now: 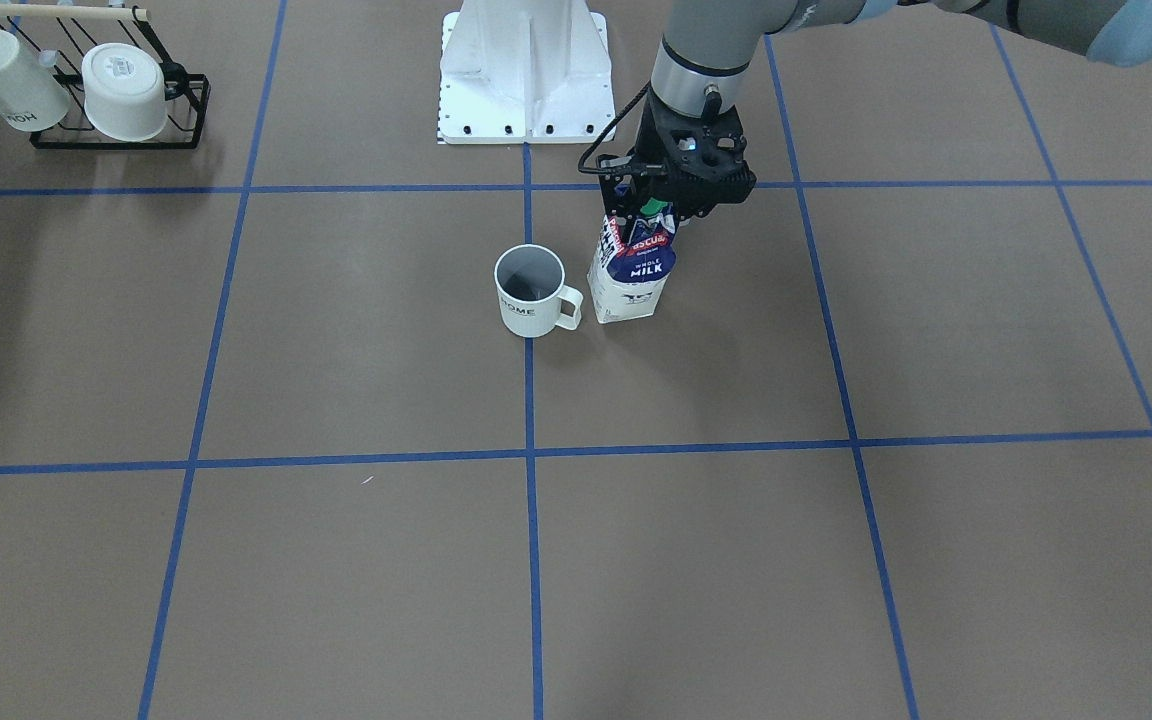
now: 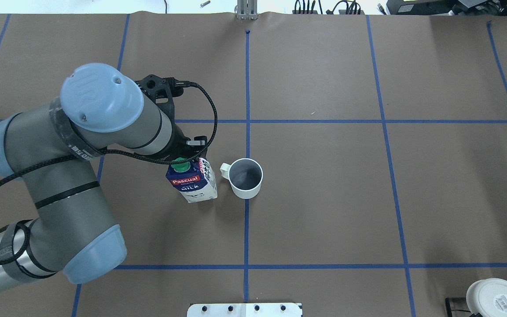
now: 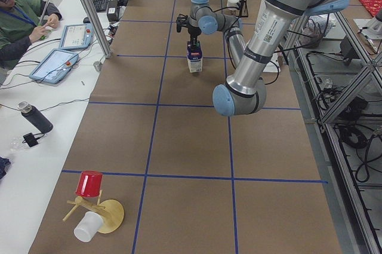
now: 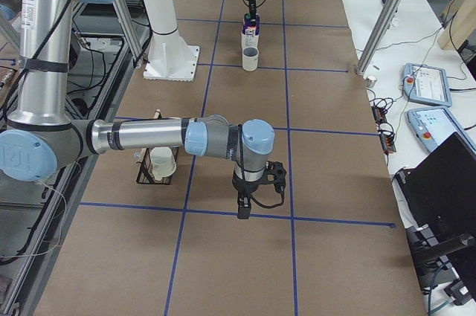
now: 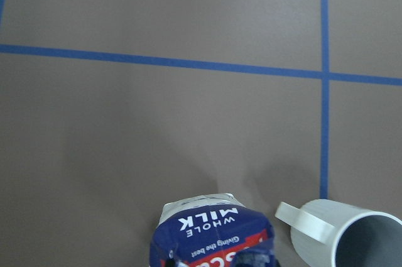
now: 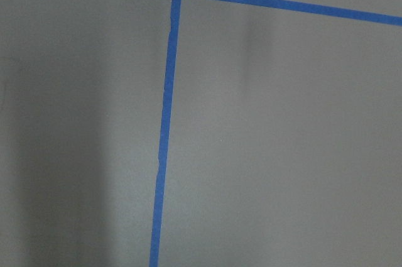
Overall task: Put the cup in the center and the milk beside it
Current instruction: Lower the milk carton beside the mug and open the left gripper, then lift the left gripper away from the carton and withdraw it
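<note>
The white cup [image 1: 531, 292] with a loop handle and "HOME" lettering stands upright on the blue tape line [image 1: 529, 400] in the middle of the brown table. It also shows in the overhead view [image 2: 245, 178] and the left wrist view [image 5: 342, 235]. The navy and white milk carton [image 1: 631, 280] stands right beside the cup's handle, slightly tilted. It also shows from overhead [image 2: 193, 185]. My left gripper [image 1: 648, 212] is shut on the carton's gable top by the green cap. My right gripper [image 4: 243, 210] hangs low over bare table far from both; I cannot tell its state.
A black wire rack [image 1: 186, 110] with two other white cups sits at the table's corner on my right side. The white robot base [image 1: 526, 70] stands behind the cup. A wooden stand with a red cup [image 3: 89, 183] is at the left end.
</note>
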### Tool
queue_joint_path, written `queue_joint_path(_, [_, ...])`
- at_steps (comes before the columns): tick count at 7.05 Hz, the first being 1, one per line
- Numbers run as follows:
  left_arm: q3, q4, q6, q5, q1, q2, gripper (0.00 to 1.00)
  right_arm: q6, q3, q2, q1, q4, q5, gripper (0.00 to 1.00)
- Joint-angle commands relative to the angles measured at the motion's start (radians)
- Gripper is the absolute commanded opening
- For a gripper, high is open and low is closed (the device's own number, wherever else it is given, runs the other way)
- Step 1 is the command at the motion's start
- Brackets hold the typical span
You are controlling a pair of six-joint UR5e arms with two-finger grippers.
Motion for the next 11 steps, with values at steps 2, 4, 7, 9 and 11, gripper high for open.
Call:
queue_joint_path(2, [0.022,0.0,-0.002,0.018,0.019,-0.021,0.45,0.0,0.0,0.0,0.0,0.0,0.0,1.0])
queue_joint_path(4, [0.012,0.0,0.001,0.018,0.018,-0.014,0.98,0.0,0.0,0.0,0.0,0.0,0.0,1.0])
queue_joint_path(7, [-0.046,0.035,0.01,0.011,-0.021,-0.011,0.98,-0.002,0.0,0.0,0.0,0.0,0.0,1.0])
queue_joint_path(9, [-0.093,0.138,0.074,0.005,-0.083,-0.014,0.98,-0.002,0.0,0.0,0.0,0.0,0.0,1.0])
queue_joint_path(11, [-0.096,0.196,0.4,-0.103,-0.233,0.065,0.98,-0.002,-0.034,0.0,0.0,0.046,0.0,1.0])
